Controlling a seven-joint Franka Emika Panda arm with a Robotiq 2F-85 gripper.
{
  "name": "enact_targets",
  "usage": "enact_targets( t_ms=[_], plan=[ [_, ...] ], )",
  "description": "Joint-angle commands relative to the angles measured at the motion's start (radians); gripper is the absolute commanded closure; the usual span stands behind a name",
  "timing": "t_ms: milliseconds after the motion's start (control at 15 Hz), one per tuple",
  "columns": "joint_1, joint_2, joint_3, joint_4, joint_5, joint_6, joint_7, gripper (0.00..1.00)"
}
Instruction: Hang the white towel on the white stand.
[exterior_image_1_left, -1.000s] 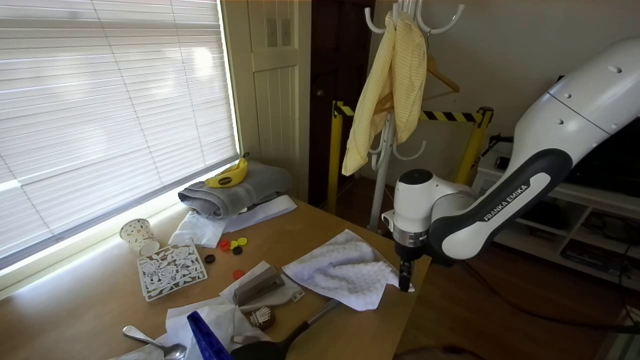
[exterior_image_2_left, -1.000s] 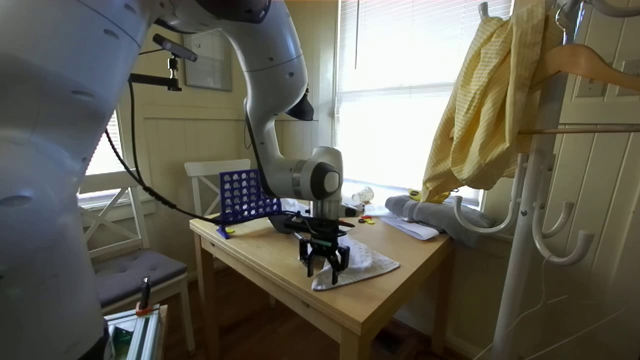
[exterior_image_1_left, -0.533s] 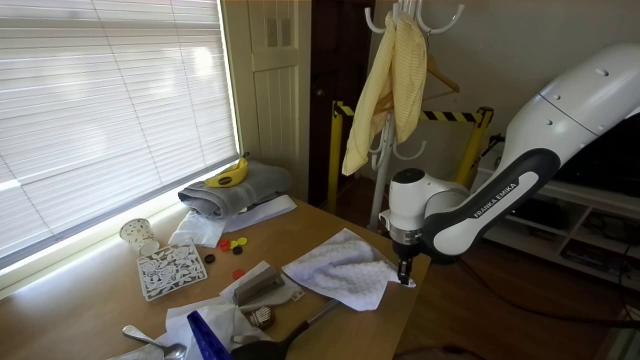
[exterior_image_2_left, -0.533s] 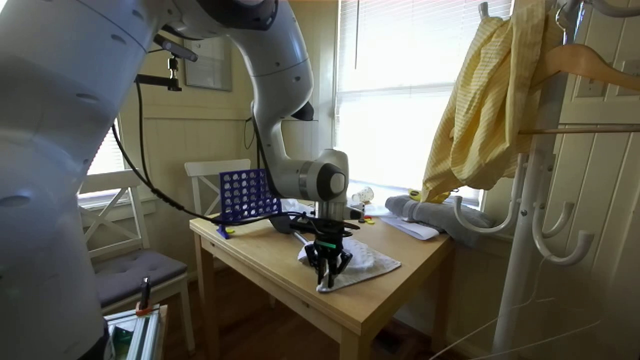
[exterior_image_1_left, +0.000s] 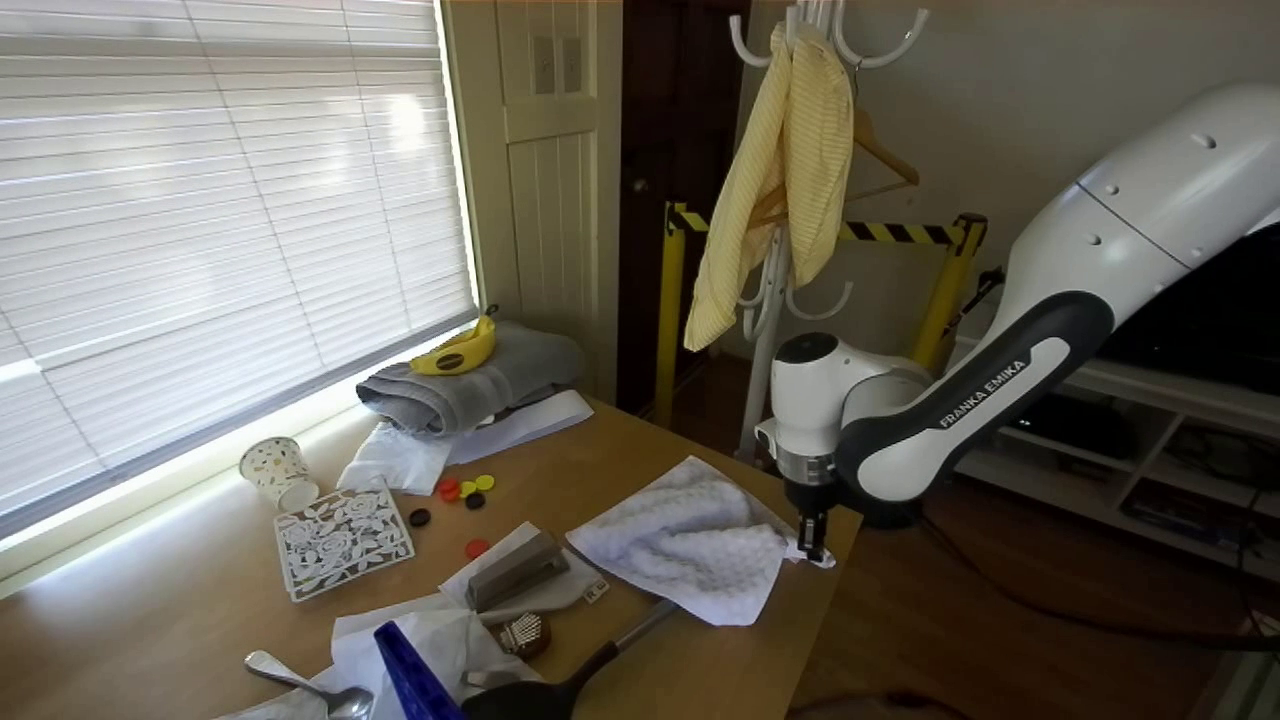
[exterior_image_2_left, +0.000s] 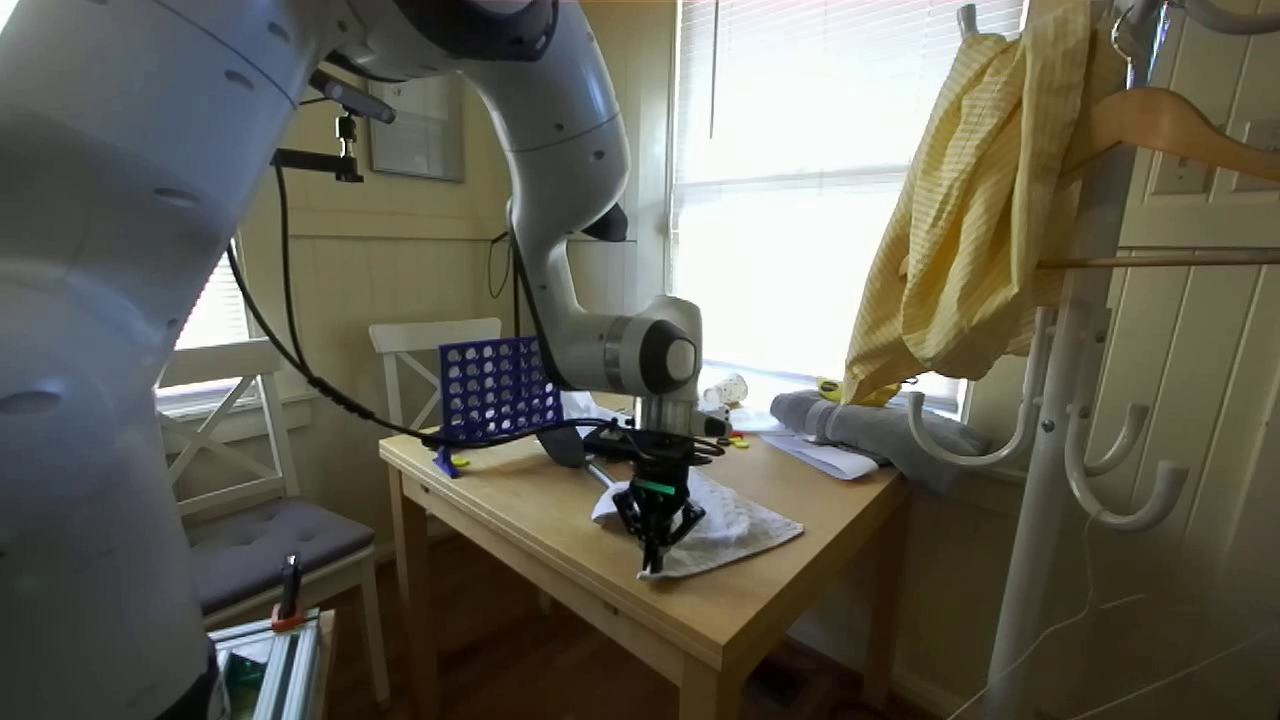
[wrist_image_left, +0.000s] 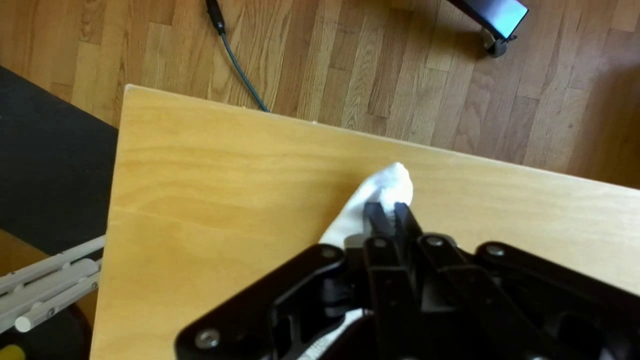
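The white towel (exterior_image_1_left: 690, 545) lies rumpled on the table, one corner reaching toward the table's edge. My gripper (wrist_image_left: 387, 206) is shut on that corner, and a fold of cloth shows between and beyond the fingertips in the wrist view. In both exterior views the gripper (exterior_image_1_left: 813, 552) points straight down, low over the tabletop. The towel (exterior_image_2_left: 745, 525) otherwise still rests flat on the wood. Past the table stands the white stand (exterior_image_1_left: 757, 400), a slim pole with curved hooks above and below. Its pole (exterior_image_2_left: 1045, 500) is close to the camera in an exterior view.
A yellow striped towel (exterior_image_1_left: 770, 180) and a wooden hanger (exterior_image_2_left: 1170, 130) hang on the stand's upper hooks. A black spatula (exterior_image_1_left: 580, 685) touches near the white towel. A grey folded cloth (exterior_image_1_left: 480, 380) lies by the window. A blue game grid (exterior_image_2_left: 500, 390) stands upright on the table.
The gripper's fingers have come together on the towel's corner, bunching it. The arm has shifted slightly toward the towel, and the rest of the cloth has barely moved.
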Motion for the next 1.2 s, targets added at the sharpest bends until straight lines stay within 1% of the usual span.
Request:
enact_targets(
  t_ms=[0,67,200,333,467,533,600,667,733,867,933,1000,1133],
  plan=[
    [0.037,-0.078,-0.015,-0.004,-0.054,-0.05,-0.003,0.98],
    [0.063,-0.136,-0.027,-0.031,-0.102,-0.047,0.035,0.98],
    [0.09,-0.215,-0.036,-0.052,-0.188,-0.037,0.089,0.98],
    [0.095,-0.31,-0.024,-0.08,-0.249,-0.001,0.134,0.98],
    [0.081,-0.416,-0.001,-0.103,-0.24,0.023,0.186,0.98],
    [0.069,-0.466,0.01,-0.114,-0.197,0.016,0.21,0.98],
    [0.062,-0.493,0.012,-0.109,-0.204,0.0,0.253,0.98],
    [0.057,-0.395,0.026,-0.046,-0.209,-0.009,0.192,0.93],
    [0.051,-0.437,0.031,-0.058,-0.207,-0.01,0.213,0.93],
    [0.042,-0.481,0.035,-0.08,-0.206,-0.011,0.227,0.93],
    [0.041,-0.485,0.036,-0.087,-0.205,-0.011,0.229,0.98],
    [0.036,-0.487,0.036,-0.093,-0.2,0.037,0.253,0.98],
    [0.019,-0.517,0.036,-0.092,-0.237,0.096,0.325,0.98]
  ],
)
